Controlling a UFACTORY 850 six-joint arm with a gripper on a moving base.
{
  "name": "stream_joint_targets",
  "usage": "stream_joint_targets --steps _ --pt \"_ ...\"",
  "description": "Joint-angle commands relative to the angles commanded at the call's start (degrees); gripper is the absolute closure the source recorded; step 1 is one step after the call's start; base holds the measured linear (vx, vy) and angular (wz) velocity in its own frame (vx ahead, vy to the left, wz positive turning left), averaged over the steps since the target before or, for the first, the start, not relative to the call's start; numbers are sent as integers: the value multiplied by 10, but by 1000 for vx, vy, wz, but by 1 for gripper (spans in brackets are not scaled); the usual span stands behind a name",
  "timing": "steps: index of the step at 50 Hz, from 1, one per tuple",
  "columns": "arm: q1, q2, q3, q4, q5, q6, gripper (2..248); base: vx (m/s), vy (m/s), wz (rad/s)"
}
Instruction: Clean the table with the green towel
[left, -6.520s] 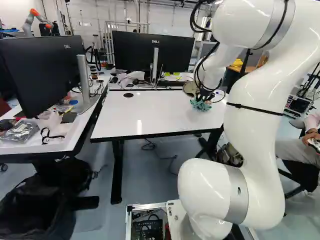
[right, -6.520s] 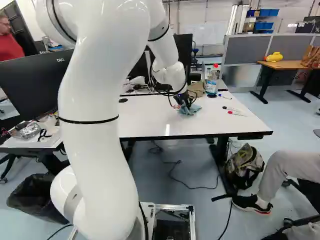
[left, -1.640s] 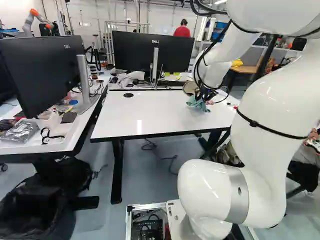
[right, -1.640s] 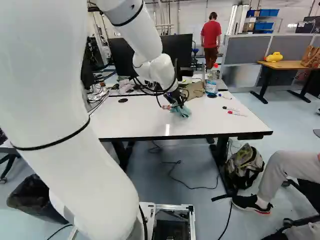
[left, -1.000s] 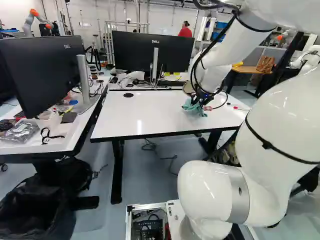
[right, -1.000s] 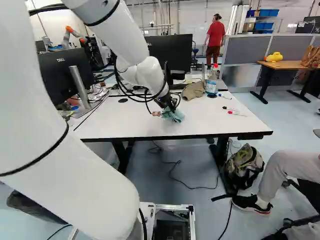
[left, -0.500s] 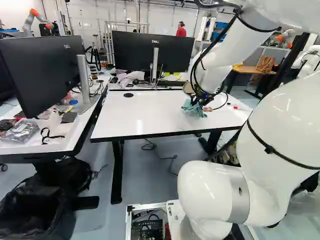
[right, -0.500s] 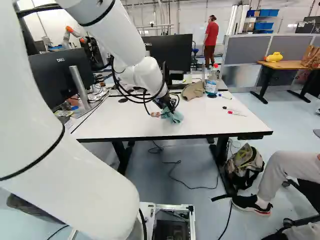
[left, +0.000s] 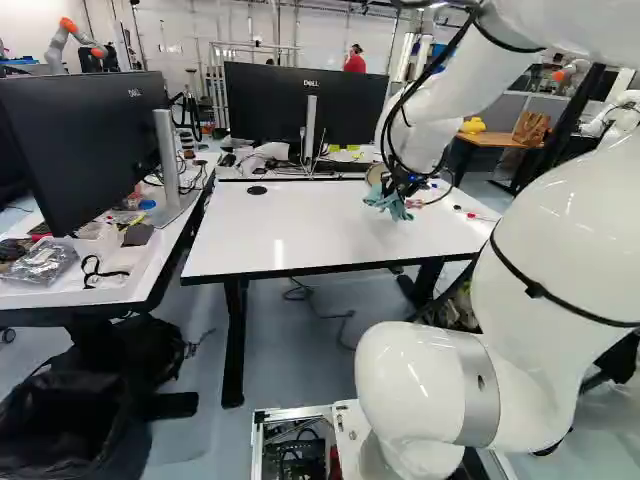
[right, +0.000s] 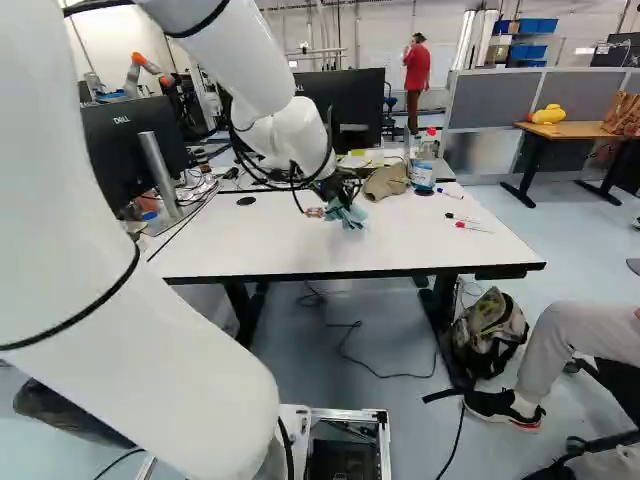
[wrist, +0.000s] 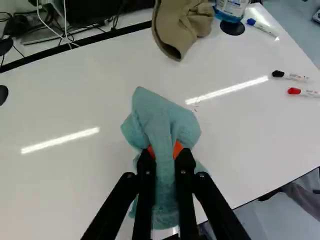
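Right base view: the white arm (right: 150, 330) reaches over the white table (right: 240, 250), its black gripper (right: 338, 192) above the tabletop and the green towel (right: 345, 215) beneath it, toward the table's far side. Wrist view: the two fingers are closed on the towel from both sides, their orange pads (wrist: 178, 149) pressing a gathered fold between them; the cloth spreads ahead of the fingertips and trails back beneath them. Whether its lowest folds touch the tabletop cannot be made out with certainty. Faint red marks (wrist: 196, 107) lie on the surface just beside the towel. Farther ahead is a tan fabric item (wrist: 185, 25), with a clear bottle of blue liquid (wrist: 231, 9) beside it. A blue-capped marker (wrist: 262, 26) lies near the bottle; a black-capped marker (wrist: 290, 75) and a red-capped marker (wrist: 302, 92) lie close together, apart from the towel. Left base view: a black monitor (left: 305, 100) stands beyond the table, and a second monitor (left: 80, 150) stands on the adjoining desk (left: 120, 292) at the left.
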Motion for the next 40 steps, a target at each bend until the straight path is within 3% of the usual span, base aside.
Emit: stream_joint_targets --steps 40 --pt "-12 -116 -128 0 0 0 200 0 0 0"
